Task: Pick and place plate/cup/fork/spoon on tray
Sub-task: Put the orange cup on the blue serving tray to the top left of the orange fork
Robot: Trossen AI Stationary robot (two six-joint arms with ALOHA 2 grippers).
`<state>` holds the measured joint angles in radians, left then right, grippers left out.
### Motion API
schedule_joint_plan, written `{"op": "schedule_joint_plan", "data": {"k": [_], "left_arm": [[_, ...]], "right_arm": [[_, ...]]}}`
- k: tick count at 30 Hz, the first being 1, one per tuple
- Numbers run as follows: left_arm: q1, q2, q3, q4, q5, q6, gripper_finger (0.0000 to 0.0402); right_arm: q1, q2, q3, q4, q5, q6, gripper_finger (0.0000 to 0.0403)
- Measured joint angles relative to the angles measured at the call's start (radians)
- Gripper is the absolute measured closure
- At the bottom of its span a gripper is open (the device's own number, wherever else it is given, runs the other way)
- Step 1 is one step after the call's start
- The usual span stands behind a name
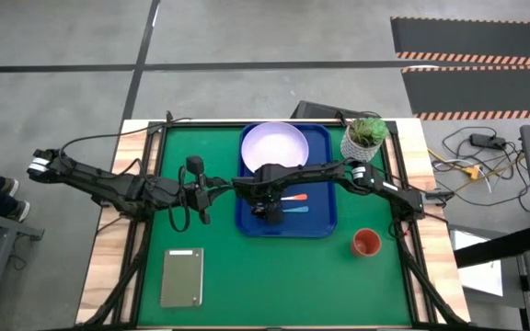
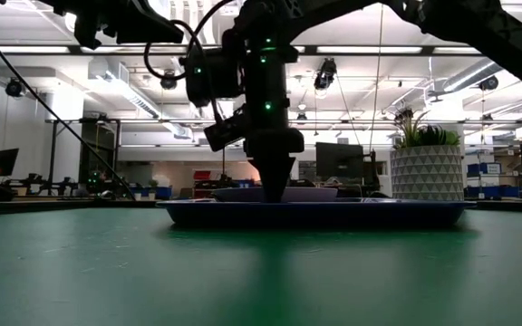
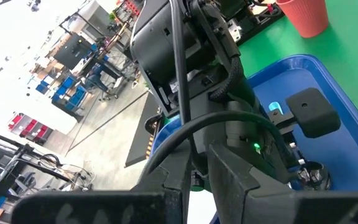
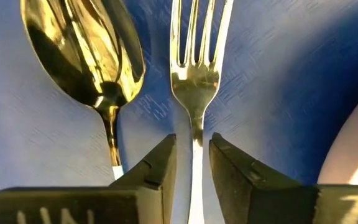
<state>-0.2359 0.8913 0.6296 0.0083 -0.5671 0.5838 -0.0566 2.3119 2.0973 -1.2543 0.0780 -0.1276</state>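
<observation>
Two dark fingers of the right gripper filled the bottom of the right wrist frame, standing slightly apart with the fork running up between them; whether they pinched its neck or merely straddled it I could not tell. Its tines pointed toward the top of that frame, and the spoon lay just beside it on the blue tray. From above, the tray sat at the centre of the picture, the plate filling its upper half. Lower right of it, the cup stood on the green table, not yet moved. At centre left the left gripper hung beside the tray. Judging by the tight spacing, lifting away carelessly could drag the fork or nudge the spoon.
</observation>
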Motion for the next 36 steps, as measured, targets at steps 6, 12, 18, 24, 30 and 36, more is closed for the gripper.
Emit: {"op": "schedule_joint_plan", "data": {"k": [6, 12, 18, 24, 30, 36], "left_arm": [[0.000, 0.000, 0.000, 0.000, 0.000, 0.000, 0.0366], [-0.001, 0.000, 0.000, 0.005, 0.002, 0.000, 0.0365], [-0.001, -0.002, 0.001, 0.016, 0.007, 0.000, 0.0366], [-0.001, -0.001, 0.000, 0.012, 0.005, 0.000, 0.0365], [-0.002, -0.001, 0.000, 0.022, 0.012, 0.001, 0.0365], [-0.002, -0.001, 0.000, 0.021, 0.023, 0.001, 0.0365]], "right_arm": [[0.005, 0.000, 0.035, -0.023, -0.002, 0.012, 0.0314], [0.010, -0.004, 0.076, -0.091, -0.017, 0.052, 0.0321], [0.023, -0.037, 0.074, -0.112, -0.034, 0.098, 0.0329], [0.056, -0.089, 0.072, -0.114, -0.034, 0.139, 0.0329], [0.090, -0.132, 0.058, -0.121, -0.034, 0.197, 0.0330], [0.132, -0.149, 0.044, -0.126, -0.034, 0.235, 0.0335]]}}
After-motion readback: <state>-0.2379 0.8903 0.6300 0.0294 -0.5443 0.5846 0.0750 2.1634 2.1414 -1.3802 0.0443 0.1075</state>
